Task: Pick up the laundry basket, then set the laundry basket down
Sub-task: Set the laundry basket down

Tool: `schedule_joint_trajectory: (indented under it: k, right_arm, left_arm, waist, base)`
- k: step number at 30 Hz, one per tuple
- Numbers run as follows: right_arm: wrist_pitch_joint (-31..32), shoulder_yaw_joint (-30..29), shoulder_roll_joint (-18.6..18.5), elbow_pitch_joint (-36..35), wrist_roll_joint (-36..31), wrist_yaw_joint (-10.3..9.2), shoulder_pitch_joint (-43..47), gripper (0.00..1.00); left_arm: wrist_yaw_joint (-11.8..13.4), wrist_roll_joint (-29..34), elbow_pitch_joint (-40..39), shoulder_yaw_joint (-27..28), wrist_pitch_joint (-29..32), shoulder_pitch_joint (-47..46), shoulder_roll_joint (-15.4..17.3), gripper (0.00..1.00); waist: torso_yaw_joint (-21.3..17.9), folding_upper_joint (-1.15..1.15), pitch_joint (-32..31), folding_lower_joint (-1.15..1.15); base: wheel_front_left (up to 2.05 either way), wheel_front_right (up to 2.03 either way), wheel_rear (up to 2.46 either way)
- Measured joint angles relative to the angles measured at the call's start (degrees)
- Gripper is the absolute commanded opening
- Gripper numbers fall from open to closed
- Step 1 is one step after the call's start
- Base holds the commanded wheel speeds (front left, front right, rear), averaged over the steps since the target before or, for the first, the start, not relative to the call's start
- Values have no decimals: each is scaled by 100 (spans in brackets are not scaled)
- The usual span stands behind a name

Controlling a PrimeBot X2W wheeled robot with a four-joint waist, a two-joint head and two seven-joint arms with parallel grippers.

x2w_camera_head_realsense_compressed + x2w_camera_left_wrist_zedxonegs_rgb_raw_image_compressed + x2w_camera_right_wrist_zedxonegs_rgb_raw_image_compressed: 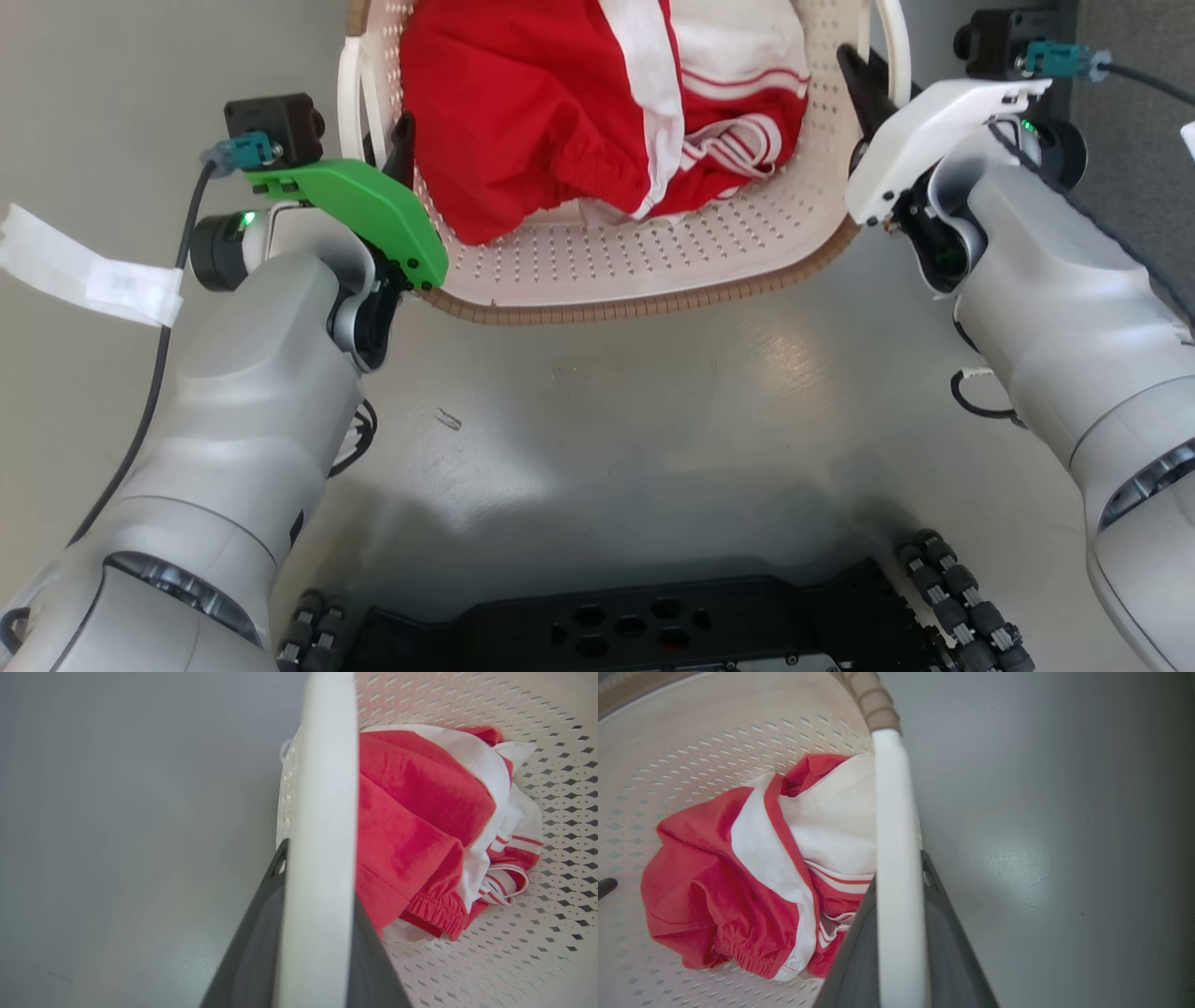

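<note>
Status: laundry basket (653, 271) held between both arms ahead of the robot, red-and-white garment (560, 112) inside. Fingers of the left gripper (383, 140) were closed tight on the left loop handle (322, 812), and the right gripper (864, 79) likewise on the right loop handle (894, 835). It looked rested on the grey floor (653, 420), though a slight gap couldn't be ruled out. Pickup probably done; set-down nearly.

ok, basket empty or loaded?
Loaded, partly: bunched red-and-white clothing lies inside the basket; much of its perforated wall stays bare.
</note>
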Motion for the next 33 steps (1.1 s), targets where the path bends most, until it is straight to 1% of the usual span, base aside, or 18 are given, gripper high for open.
schedule_joint_trajectory:
  k: [4,13,17,23,24,25,26,27,28,33]
  right_arm:
    - [-24,-29,1,-7,-8,-41,-32,0]
    - [-38,-89,-4,-19,-43,-44,-82,0]
    - [-38,-159,-19,-105,-97,-96,-90,0]
    - [-38,-227,-41,-198,-191,-102,-93,0]
    - [-38,-243,-44,-213,-196,-103,-93,5]
    - [-38,-259,-47,-227,-199,-104,-93,16]
    - [-38,-278,-47,-240,-211,-137,-93,28]
    - [-38,-308,-48,-263,-232,-147,-94,53]
    - [-40,-339,-63,-276,-236,-154,-98,100]
    - [-67,-442,-188,-304,-240,-203,-114,100]
  left_arm:
    - [0,1,-7,-1,-48,-47,4,0]
    - [0,1,-24,-4,-67,-80,7,0]
    - [0,1,-24,-5,-67,-89,9,0]
    - [0,1,-23,-5,-77,-92,11,0]
    - [0,1,-23,-8,-93,-92,10,6]
    - [0,1,-23,-9,-98,-92,9,34]
    - [0,1,-23,-9,-99,-93,9,73]
    - [-1,1,-22,-8,-100,-93,8,100]
    - [-30,1,-22,-7,-102,-93,12,100]
    - [-52,0,-18,-7,-116,-93,9,100]
  waist:
    - [4,0,59,0]
    - [24,0,140,0]
    - [29,0,172,0]
    - [32,0,205,0]
    - [33,0,207,0]
    - [33,0,208,0]
    - [33,0,209,0]
    - [33,0,209,0]
    - [34,0,209,0]
    - [36,0,197,0]
  base:
    - [0,0,0]
    - [0,0,0]
    - [0,0,0]
    - [0,0,0]
    - [0,0,0]
    - [0,0,0]
    - [0,0,0]
    - [0,0,0]
    - [0,0,0]
    - [0,0,0]
